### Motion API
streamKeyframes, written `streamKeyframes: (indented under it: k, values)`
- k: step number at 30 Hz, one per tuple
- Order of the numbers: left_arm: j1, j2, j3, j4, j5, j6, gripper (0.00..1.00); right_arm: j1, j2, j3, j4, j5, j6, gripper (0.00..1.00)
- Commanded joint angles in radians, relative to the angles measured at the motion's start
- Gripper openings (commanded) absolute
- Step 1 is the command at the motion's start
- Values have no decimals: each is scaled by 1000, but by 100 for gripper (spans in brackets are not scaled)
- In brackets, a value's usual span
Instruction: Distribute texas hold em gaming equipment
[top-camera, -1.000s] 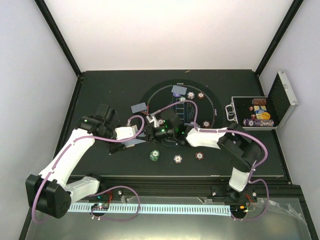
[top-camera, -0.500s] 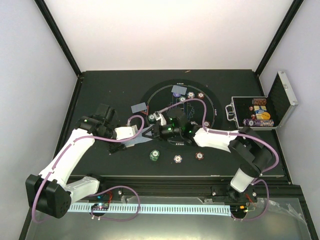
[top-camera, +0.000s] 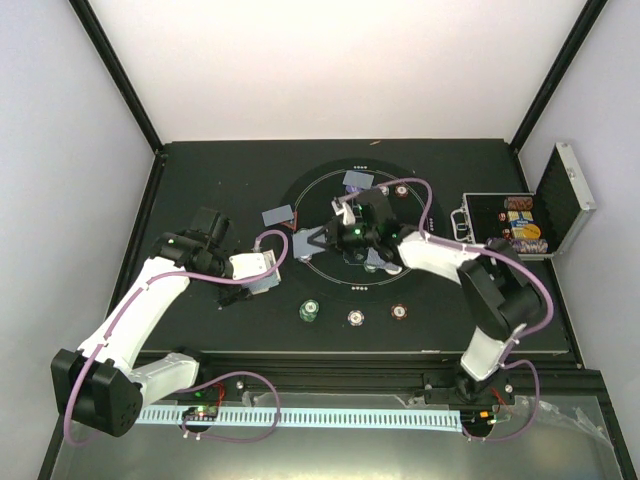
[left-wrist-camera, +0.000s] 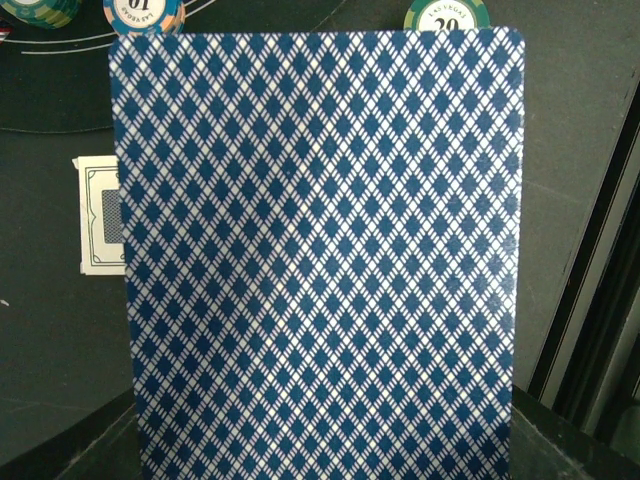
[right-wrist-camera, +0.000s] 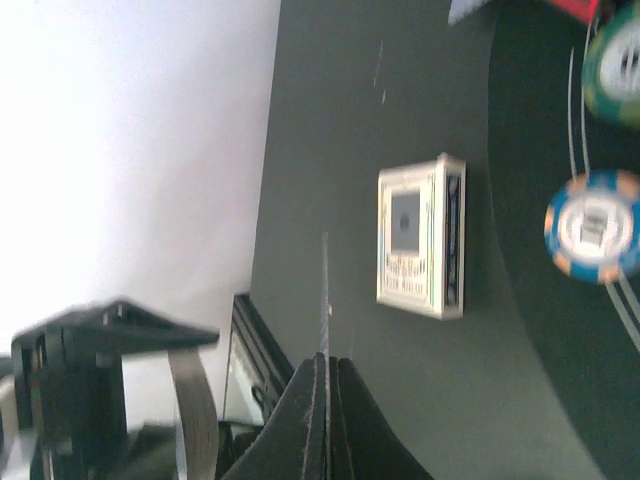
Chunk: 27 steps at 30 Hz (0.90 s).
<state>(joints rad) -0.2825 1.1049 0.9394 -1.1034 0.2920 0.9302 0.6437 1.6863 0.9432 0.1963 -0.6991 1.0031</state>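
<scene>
Holding on the left: left gripper (top-camera: 265, 275) has its fingers closed on a diamond-backed card (left-wrist-camera: 320, 250), just off the left rim of the round black mat (top-camera: 345, 280); the card's blue-and-white back fills most of the left wrist view
Deck box: a small white deck box (right-wrist-camera: 420, 235) lies flat on the dark table just outside the mat's left rim, partly hidden behind the diamond-backed card in the left wrist view
Loose card: a loose card (top-camera: 278, 214) lies flat on the table, beyond the mat's far-left rim and apart from both grippers
Right gripper: right gripper (right-wrist-camera: 325, 385) has its fingers pressed together, pinching an edge-on card (right-wrist-camera: 325, 290) at the mat's left rim; in the right wrist view the card shows only as a thin line sticking out past the fingertips
Far card: a far card (top-camera: 357, 179) lies on the mat, close to its far rim
Near chips: green chip (top-camera: 310, 311), white chip (top-camera: 355, 317) and brown-red chip (top-camera: 398, 312) sit in a row just off the mat's near rim, none touching
Far chip: a far chip (top-camera: 401, 189) rests on the mat, right of the far card
Case: silver case (top-camera: 520, 225) stands right of the mat, lid raised, chips inside
</scene>
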Motion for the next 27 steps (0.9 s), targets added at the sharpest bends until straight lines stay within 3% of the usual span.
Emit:
streamKeyframes:
  k: [1,14,20,27]
  values:
    - [3,-22,38,-23,1,-9,2,-44,159,197,-94,-34,-85,1]
    - [3,-25,36,-27,9,-30,2,-65,738,986,-388,-28,-88,4]
    - [3,-24,27,-20,9,-27,2,-69,811,1099,-483,6,-111,12]
    - [3,-27,35,-24,20,-27,2,-82,748,1045,-591,59,-191,29]
